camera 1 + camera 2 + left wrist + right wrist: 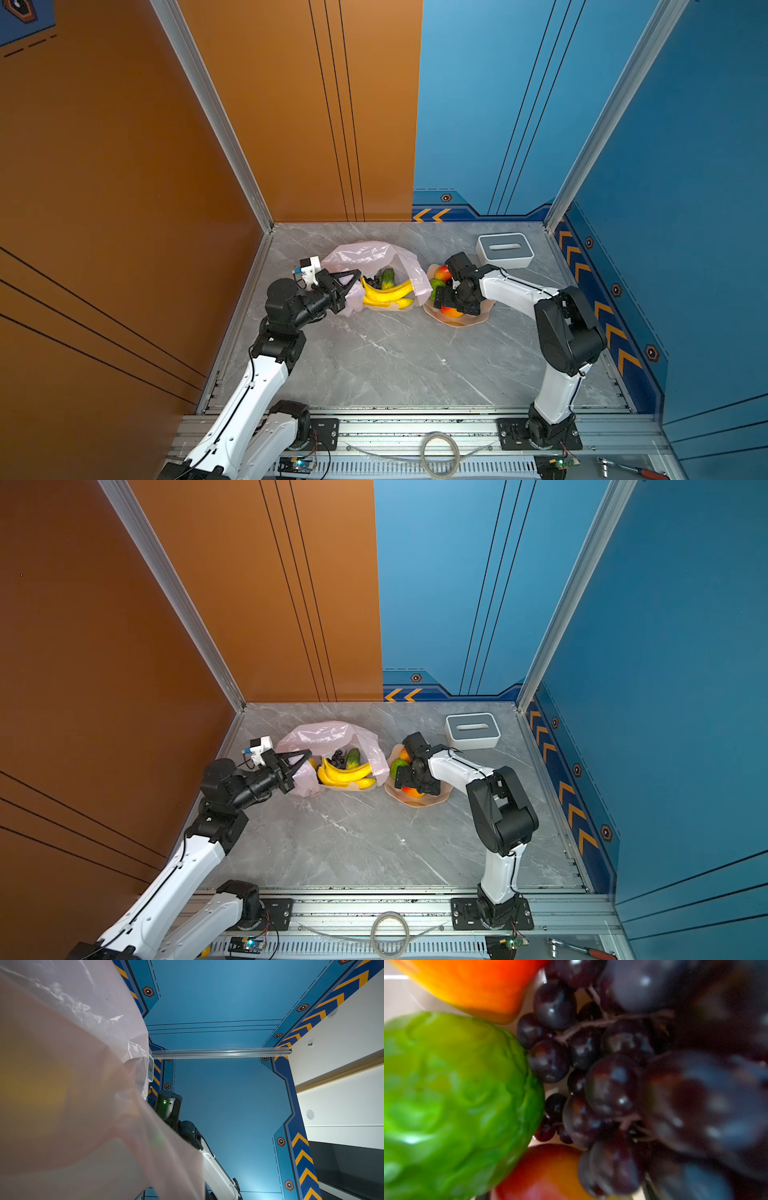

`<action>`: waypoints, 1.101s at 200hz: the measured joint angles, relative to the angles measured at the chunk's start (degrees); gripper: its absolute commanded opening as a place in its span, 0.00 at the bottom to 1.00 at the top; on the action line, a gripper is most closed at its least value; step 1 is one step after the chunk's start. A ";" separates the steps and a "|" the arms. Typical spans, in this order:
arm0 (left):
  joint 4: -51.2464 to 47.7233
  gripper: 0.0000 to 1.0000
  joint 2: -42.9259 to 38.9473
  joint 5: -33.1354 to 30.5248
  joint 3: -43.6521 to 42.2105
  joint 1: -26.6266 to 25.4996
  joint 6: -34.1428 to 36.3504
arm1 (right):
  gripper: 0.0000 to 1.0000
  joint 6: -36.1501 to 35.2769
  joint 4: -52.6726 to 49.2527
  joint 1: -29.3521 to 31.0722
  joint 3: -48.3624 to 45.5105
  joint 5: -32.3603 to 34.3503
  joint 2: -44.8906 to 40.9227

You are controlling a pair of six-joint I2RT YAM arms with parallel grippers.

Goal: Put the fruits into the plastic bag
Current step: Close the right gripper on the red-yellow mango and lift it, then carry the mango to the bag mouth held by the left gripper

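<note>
The pale-pink plastic bag (365, 255) lies at the back left, its mouth facing the front. In the mouth lie a yellow banana bunch (386, 293), dark grapes (338, 759) and a green oblong fruit (387, 277). My left gripper (356, 273) is shut on the bag's edge; pink film (72, 1084) fills much of the left wrist view. My right gripper (441, 300) points down into the peach bowl (471, 322), its fingertips hidden. The right wrist view shows grapes (612, 1064) very close, a lime (456, 1095), a mango (546, 1172) and an orange-red fruit (477, 985).
A white-and-grey slotted box (505, 249) stands behind the bowl at the back right. Orange and blue walls close in the table on three sides. A cable coil (440, 455) and a red-handled tool (636, 471) lie on the front rail.
</note>
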 measured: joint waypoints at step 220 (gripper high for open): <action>-0.04 0.00 -0.68 -0.04 0.00 0.02 -0.02 | 0.78 0.94 -1.90 -2.08 -0.98 -3.39 -22.73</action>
